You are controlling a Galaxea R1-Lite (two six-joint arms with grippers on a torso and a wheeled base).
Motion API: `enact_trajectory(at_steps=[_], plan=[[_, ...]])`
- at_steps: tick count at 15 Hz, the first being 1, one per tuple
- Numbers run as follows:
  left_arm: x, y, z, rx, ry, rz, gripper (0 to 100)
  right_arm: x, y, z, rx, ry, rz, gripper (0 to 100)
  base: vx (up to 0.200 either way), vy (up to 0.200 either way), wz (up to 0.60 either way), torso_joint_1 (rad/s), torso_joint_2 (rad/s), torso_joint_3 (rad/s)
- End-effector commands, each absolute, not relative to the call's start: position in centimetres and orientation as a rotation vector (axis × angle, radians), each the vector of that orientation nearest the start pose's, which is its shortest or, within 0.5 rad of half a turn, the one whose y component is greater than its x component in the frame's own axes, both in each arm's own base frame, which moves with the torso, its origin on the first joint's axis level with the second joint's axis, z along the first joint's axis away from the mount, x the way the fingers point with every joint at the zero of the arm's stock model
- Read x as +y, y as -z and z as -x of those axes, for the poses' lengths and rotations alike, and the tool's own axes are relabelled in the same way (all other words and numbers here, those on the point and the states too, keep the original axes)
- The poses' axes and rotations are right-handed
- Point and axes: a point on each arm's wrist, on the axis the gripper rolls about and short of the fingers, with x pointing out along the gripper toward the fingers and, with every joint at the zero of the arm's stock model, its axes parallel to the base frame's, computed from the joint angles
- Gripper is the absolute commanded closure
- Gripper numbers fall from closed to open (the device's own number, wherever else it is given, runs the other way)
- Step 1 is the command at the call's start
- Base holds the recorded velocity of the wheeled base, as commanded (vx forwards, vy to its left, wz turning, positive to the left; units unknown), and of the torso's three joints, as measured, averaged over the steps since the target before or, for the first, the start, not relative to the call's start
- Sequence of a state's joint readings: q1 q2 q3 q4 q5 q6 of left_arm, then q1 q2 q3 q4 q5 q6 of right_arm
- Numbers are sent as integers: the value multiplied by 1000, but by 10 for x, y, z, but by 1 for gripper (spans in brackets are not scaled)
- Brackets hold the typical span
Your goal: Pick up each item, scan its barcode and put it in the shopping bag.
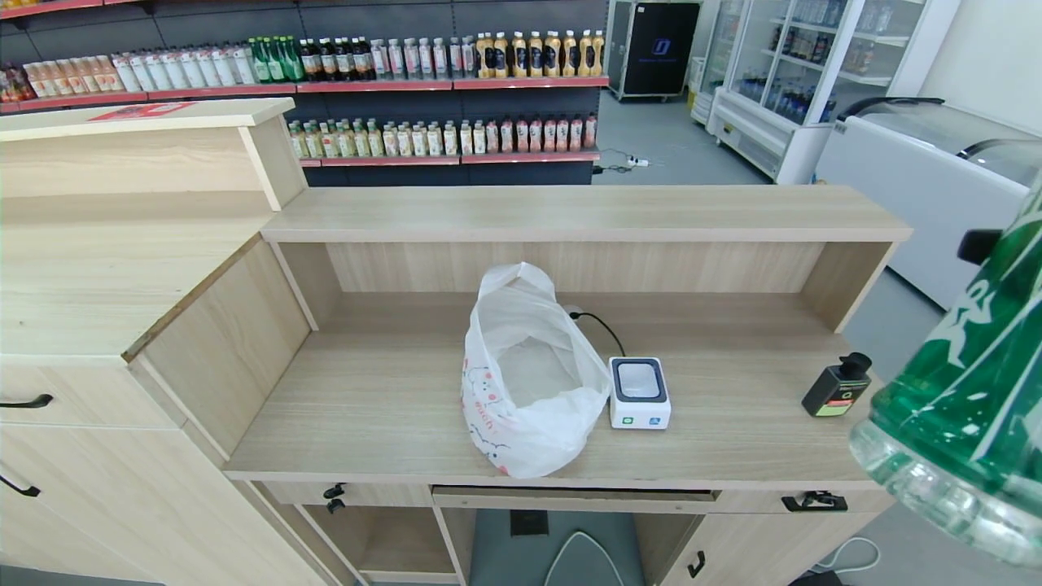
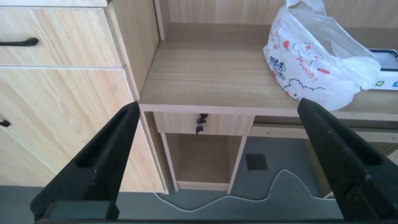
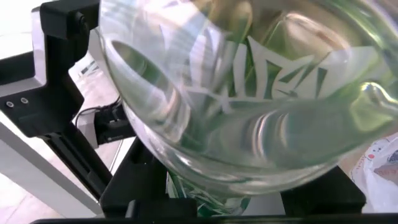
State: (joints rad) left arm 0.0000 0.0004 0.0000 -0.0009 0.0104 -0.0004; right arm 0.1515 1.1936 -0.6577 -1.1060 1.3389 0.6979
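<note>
While the green bottle [image 1: 969, 391] is up in your right gripper [image 3: 230, 196], progress: early; one item lifted, nothing visibly bagged.
Right gripper: clenched on the green bottle, which hangs in the air at the near right, well apart from the scanner [image 1: 639, 391].
Left gripper [image 2: 217, 168]: fingers spread wide with nothing between them, low at the near left in front of the counter [image 1: 391, 391].
Done: the pick-up of the green bottle, judging by where it hangs.
Left for this item: bringing its barcode over the scanner window, then dropping it into the shopping bag [image 1: 521, 366]; you cannot tell from these views whether a scan has already registered.
Left after that: the small dark bottle [image 1: 837, 387] stands untouched on the right of the counter, so it probably waits its turn.
Shopping bag: white plastic, standing mid-counter with its mouth open upward, its right side touching the scanner.
Bag contents: it looks empty through the mouth, though the thin plastic and folds could hide something flat at the bottom.
Scanner: nothing lies on its window; a cable runs from it toward the far wall.
</note>
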Motion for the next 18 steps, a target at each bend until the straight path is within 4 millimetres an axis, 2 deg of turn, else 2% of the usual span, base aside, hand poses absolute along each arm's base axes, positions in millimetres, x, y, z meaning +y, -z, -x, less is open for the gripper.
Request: enact_trajectory(at_steps=[1, 18], plan=[[0, -76, 23, -2, -11, 0, 0, 45, -295, -154, 34, -1524, -223, 100, 0, 0, 0, 0, 0, 0], [0, -76, 23, -2, -11, 0, 0, 43, -284, -155, 39, -1505, -216, 100, 0, 0, 0, 0, 0, 0]])
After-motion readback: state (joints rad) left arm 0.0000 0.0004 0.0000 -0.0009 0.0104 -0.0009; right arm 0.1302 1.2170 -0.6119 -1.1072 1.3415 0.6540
